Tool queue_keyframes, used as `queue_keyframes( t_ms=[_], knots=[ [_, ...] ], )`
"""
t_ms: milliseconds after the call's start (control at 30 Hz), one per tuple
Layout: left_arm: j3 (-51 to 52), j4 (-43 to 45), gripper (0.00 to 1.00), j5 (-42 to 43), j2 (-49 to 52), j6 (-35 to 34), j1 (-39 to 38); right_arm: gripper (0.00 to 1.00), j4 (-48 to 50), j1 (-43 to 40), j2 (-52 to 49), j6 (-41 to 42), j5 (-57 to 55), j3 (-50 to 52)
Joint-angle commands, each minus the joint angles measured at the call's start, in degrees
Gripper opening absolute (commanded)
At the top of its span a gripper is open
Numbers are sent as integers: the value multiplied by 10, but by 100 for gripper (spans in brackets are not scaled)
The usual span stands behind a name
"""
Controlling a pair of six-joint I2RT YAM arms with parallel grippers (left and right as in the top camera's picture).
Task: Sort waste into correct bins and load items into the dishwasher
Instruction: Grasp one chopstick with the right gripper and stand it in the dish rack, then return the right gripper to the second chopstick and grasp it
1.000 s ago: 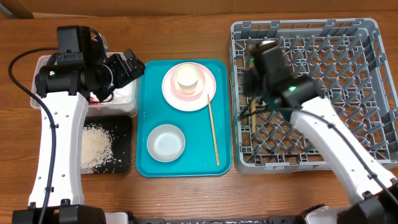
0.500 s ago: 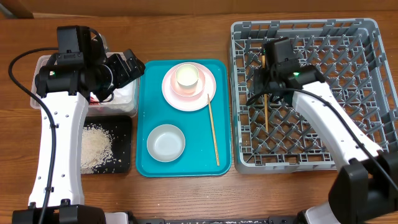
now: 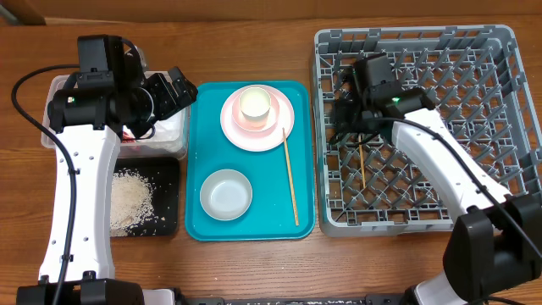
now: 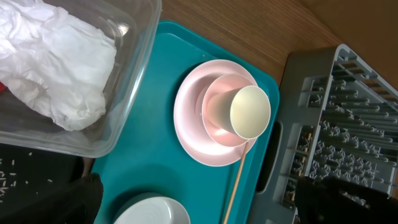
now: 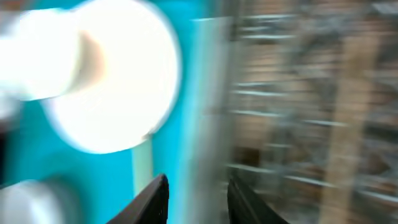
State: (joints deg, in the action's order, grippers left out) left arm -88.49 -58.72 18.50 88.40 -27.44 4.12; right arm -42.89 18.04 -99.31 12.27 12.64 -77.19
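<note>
I can read no text, label, brand or number from my seat — not on the grey dish rack (image 3: 506, 127), the teal tray (image 3: 267, 182) or the clear tub (image 4: 134, 74). My right wrist view is smeared with blur, so whether anything is printed there I cannot tell.
</note>
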Motion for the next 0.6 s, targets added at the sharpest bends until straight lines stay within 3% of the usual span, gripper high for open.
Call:
queue_keyframes(
  t_ms=[0,300,567],
  knots=[
    [-15,0,100,8,-4,4,1,33,16,41,2,29,139,0],
    [-15,1,100,8,-4,5,1,33,23,163,2,32,-53,0],
    [-15,1,100,8,-4,4,1,34,25,224,-1,121,-221,1]
  ],
)
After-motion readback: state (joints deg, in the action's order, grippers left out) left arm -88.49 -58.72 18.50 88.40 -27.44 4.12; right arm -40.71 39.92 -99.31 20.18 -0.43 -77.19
